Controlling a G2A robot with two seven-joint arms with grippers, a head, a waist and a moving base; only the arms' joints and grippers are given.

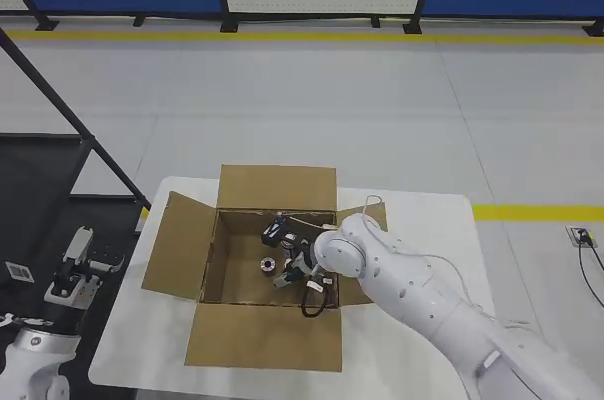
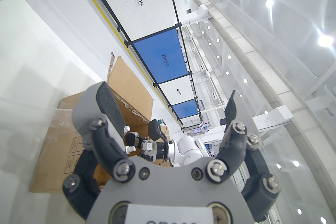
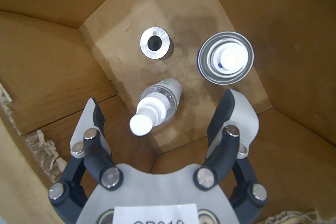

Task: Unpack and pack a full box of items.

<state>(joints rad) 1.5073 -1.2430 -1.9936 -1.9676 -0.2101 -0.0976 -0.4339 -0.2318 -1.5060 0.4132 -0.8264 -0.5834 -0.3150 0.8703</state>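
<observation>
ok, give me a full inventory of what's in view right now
Cardboard box: 1, brown, flaps open, on the table.
Table: 1, white, under the box.
Metal cylinder: 1, silver with a centre hole, on the box floor.
Spray can: 1, silver top with white cap, on the box floor beside the cylinder.
Spray bottle: 1, clear with white nozzle, on the box floor, nearest the right arm's jaws.
Right arm: white, reaching into the box, jaws open above the bottle.
Left arm: white, off the table's left side, jaws open and empty.
</observation>
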